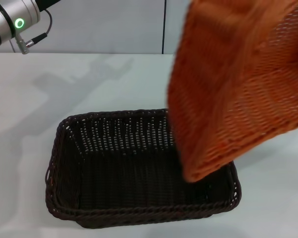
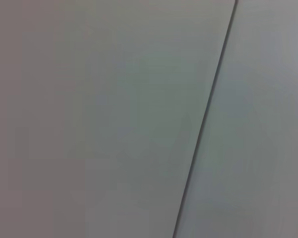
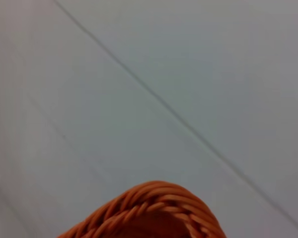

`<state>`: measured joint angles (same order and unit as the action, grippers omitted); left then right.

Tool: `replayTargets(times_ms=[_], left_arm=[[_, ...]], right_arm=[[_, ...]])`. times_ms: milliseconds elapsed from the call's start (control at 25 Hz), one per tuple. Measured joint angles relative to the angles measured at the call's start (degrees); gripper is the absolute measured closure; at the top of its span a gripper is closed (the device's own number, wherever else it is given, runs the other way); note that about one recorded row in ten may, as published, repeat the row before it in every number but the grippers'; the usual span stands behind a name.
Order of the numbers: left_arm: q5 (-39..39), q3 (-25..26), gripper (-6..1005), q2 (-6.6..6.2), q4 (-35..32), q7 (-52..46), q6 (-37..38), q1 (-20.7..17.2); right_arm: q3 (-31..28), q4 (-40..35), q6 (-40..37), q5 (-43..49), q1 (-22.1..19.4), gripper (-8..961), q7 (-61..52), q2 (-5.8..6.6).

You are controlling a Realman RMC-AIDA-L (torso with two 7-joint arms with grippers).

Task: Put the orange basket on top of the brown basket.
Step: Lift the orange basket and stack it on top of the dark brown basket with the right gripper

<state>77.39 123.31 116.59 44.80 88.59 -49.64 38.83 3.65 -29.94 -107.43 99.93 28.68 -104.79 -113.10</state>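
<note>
One corner of the tilted orange basket [image 1: 238,89] dips over the brown basket [image 1: 134,168]; it could snag. Cannot tell either hand's grip.

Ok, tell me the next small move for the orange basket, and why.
Probably level it, then lower it. The orange basket hangs steeply tilted in the air, its low corner over the brown basket's right side, so it is not yet square above it.

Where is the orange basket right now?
In the head view the orange basket is lifted and tilted on the right, its lowest corner over the brown basket's right end.
</note>
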Motion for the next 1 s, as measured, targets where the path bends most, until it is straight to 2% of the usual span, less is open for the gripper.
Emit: replayTargets(times_ms=[280,320,480,680,1000], left_arm=[[0.0,-0.1,289,-0.13,-0.5,0.0,-0.2,0.2],[0.0,-0.1,288,-0.20,-0.9,0.0,-0.2,0.5],[0.0,-0.1,287,-0.50,-1.8,0.0,-0.1,1.2],[0.3,-0.3,289,-1.54,-5.2,0.0,0.3,3.9],[0.5,-0.4,289,-2.17,-8.2,0.7,0.3,6.0]], right_arm=[[2.6,1.5,-0.2,-0.1,0.4,806,0.6,-4.17],[2.6,1.5,-0.2,-0.1,0.4,806,0.6,-4.17],[3.2,4.6,-0.6,-0.2,-1.9,806,3.5,-5.53],[4.5,10.2,-1.0,0.5,-3.8,806,8.8,-5.58],[5.9,16.0,-1.1,0.7,-7.1,805,14.1,-5.75]])
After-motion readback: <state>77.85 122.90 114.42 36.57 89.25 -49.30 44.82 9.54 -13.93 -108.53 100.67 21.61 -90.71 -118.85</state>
